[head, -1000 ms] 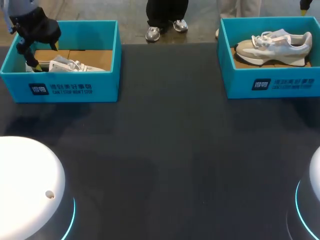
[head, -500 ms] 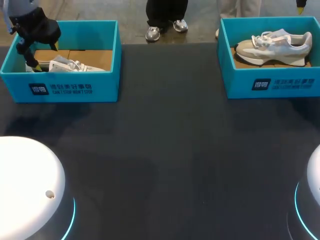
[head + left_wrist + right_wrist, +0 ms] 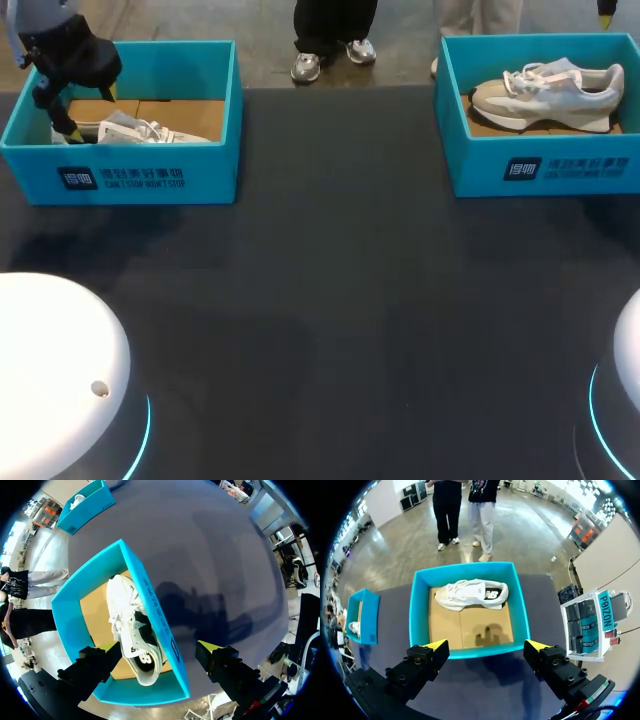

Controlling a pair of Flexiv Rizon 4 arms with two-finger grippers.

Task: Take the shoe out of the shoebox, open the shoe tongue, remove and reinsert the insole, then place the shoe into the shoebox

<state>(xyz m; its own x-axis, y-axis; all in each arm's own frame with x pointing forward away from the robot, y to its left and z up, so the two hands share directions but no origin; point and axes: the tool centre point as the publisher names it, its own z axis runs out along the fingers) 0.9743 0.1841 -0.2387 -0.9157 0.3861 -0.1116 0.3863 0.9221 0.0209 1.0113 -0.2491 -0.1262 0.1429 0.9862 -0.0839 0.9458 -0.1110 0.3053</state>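
1. The left pincer [image 3: 159,647] is spread wide above a blue shoebox [image 3: 75,596], with a white shoe [image 3: 127,625] lying in the box beneath its fingers.
2. The right pincer [image 3: 487,645] is spread too, and a second shoe [image 3: 470,594] lies boxed ahead of it.

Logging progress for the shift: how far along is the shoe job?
Nothing shows as done: left shoe in left box, right shoe in right box. In hand: left end effector, open, over the left shoe; right end effector, open, above the right box. Left: lifting out, tongue, insole, return.
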